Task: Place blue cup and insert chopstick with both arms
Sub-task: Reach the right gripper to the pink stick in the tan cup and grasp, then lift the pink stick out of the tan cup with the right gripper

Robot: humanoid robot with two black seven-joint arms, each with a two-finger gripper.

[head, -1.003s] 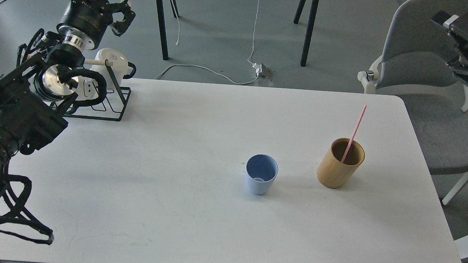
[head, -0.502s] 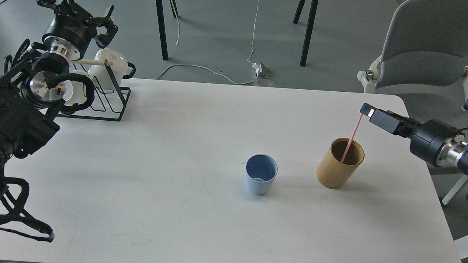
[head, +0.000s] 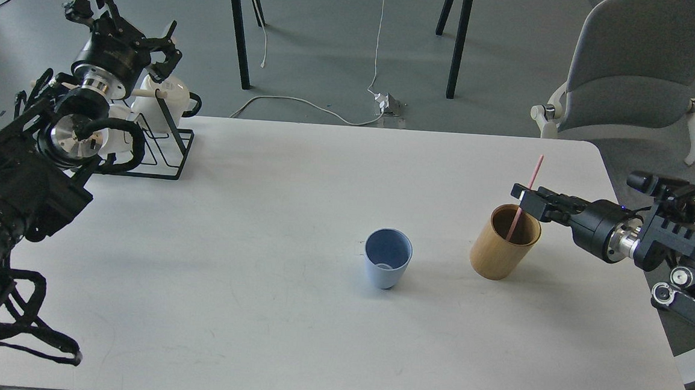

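Observation:
The pale blue cup point(head: 387, 264) stands upright and empty near the middle of the white table point(head: 243, 321). The pink chopstick point(head: 537, 169) leans in a tan wooden holder point(head: 496, 253) to the cup's right. My right gripper point(head: 527, 201) reaches in from the right, just above the holder's rim. Its tip is at the stick's middle, and its fingers cannot be told apart. My left gripper point(head: 126, 17) is open and empty, raised over the black rack at the far left, well away from the cup.
A black wire rack point(head: 172, 151) with white mugs point(head: 169, 101) and a pale wooden rod stands at the table's back left corner, under my left arm. A grey chair point(head: 639, 68) stands beyond the table's right end. Cables lie on the floor behind.
My right arm has swung down from the upper right, and its gripper has dropped from the stick's top to its middle. My left gripper has shifted only slightly. Cup, stick and holder have not moved.

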